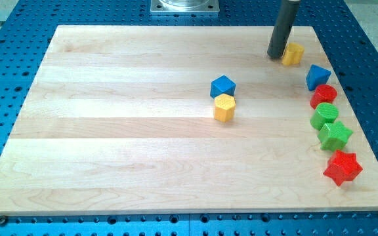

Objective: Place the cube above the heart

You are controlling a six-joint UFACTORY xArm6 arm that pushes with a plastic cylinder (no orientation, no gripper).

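Note:
My tip [277, 56] rests on the board near the view's top right. It is just left of a small yellow block [294, 54], likely the heart, and touches or nearly touches it. A blue cube [222, 86] sits near the board's middle, well to the left of and below my tip. A yellow hexagon-like block [224, 107] sits directly below the blue cube, touching it.
Several blocks run down the board's right side: a blue block [317, 77], a red round block [323, 96], a green block [324, 116], a green star [335, 136] and a red star [342, 168]. The wooden board's right edge [366, 131] lies just beyond them.

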